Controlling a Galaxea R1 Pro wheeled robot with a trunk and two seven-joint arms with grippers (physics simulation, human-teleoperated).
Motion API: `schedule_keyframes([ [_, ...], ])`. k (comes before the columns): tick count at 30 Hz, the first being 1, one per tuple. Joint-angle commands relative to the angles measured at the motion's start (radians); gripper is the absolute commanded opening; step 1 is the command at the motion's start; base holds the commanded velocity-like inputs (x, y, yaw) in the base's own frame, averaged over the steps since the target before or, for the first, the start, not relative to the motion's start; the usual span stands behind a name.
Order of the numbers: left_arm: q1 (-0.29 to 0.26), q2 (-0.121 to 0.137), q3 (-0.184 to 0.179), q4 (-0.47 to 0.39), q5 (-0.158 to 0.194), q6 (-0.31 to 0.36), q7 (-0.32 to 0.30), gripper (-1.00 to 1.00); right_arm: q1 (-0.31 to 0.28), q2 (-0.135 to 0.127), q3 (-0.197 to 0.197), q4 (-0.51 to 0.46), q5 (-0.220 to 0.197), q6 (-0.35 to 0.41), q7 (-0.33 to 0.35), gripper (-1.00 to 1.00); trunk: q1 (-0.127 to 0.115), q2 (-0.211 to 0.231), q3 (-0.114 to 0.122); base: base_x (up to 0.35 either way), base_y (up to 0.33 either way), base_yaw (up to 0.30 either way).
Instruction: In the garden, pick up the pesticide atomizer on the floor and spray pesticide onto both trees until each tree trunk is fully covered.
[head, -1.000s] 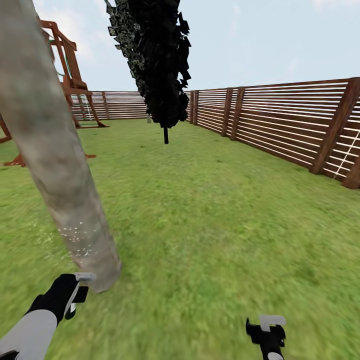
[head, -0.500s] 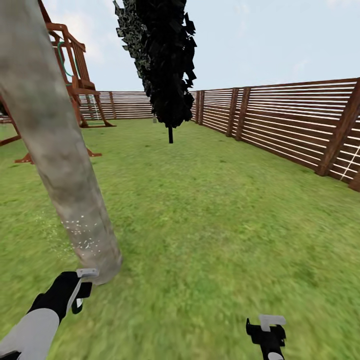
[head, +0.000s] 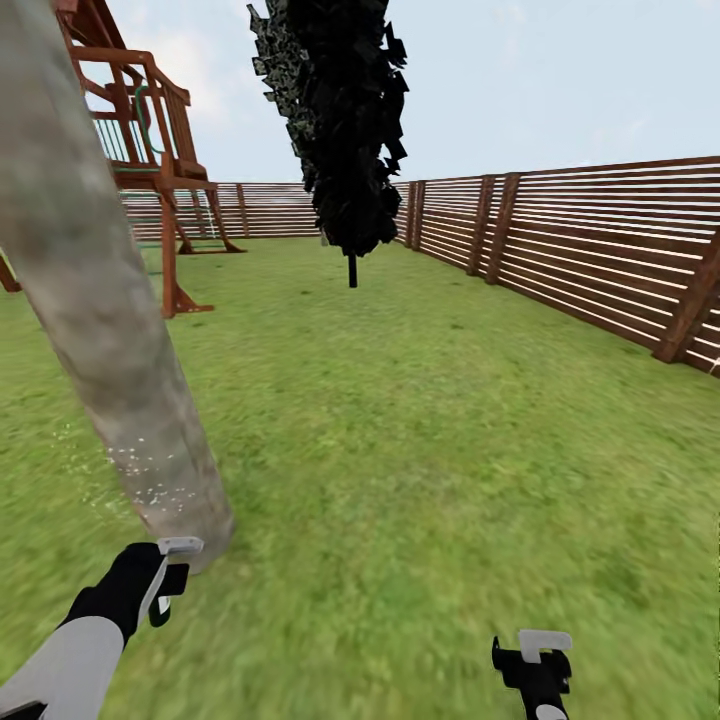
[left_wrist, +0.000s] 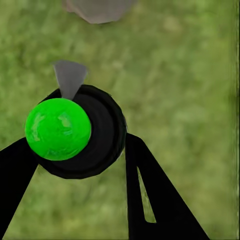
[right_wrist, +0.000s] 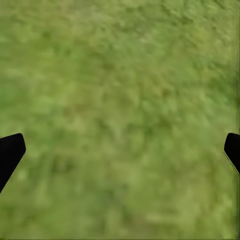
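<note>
My left gripper (head: 165, 585) (left_wrist: 75, 150) is low beside the foot of a thick grey-tan tree trunk (head: 100, 300). It is shut on the pesticide atomizer (left_wrist: 87, 132), a dark round bottle with a bright green cap and a grey nozzle. The nozzle points toward the trunk's base (left_wrist: 100, 7). Pesticide (head: 150, 480) shows as white specks on the lower trunk and on the grass to its left. Above bare lawn, my right gripper (head: 535, 660) (right_wrist: 120, 150) is open with nothing between its fingers.
This is the garden lawn (head: 450, 450). A brown slat fence (head: 600, 260) runs along the right and the back. A dark narrow tree (head: 345, 130) stands mid-lawn ahead. A wooden play structure (head: 150, 150) stands behind the trunk at the left.
The whole view has swung left, so the fence, dark tree and play structure sit further right in the picture. Both arms hold their places in the view.
</note>
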Motion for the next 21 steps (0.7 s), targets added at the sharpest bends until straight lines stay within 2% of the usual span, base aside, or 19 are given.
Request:
schedule_keyframes([
  [1,-0.001,-0.001,0.004,-0.002,-0.007,0.004,-0.004,-1.0,0.0,0.0,0.009,0.0,-0.009,-0.003,-0.002,1.0,0.0,0.0,-0.001,0.119,-0.26,0.016],
  [4,-0.001,-0.003,0.003,-0.002,-0.007,0.004,-0.004,-1.0,0.0,0.001,0.009,0.0,-0.009,-0.003,-0.002,1.0,0.0,0.0,-0.001,0.099,-0.266,0.132],
  [13,-0.001,-0.011,-0.003,-0.002,-0.013,0.003,0.0,-1.0,0.0,0.002,0.009,0.0,-0.009,-0.003,-0.002,1.0,0.0,0.0,-0.001,0.086,-0.27,0.266],
  [17,-0.001,-0.012,-0.003,-0.002,-0.008,0.004,0.059,-1.0,0.0,0.002,0.009,0.0,-0.009,-0.003,-0.002,1.0,0.0,0.0,-0.001,0.078,-0.272,0.275],
  [21,-0.001,-0.012,-0.002,-0.002,-0.007,0.006,0.066,-1.0,0.0,0.002,0.009,0.0,-0.009,-0.003,-0.002,1.0,0.0,0.0,-0.001,0.149,-0.254,0.275],
])
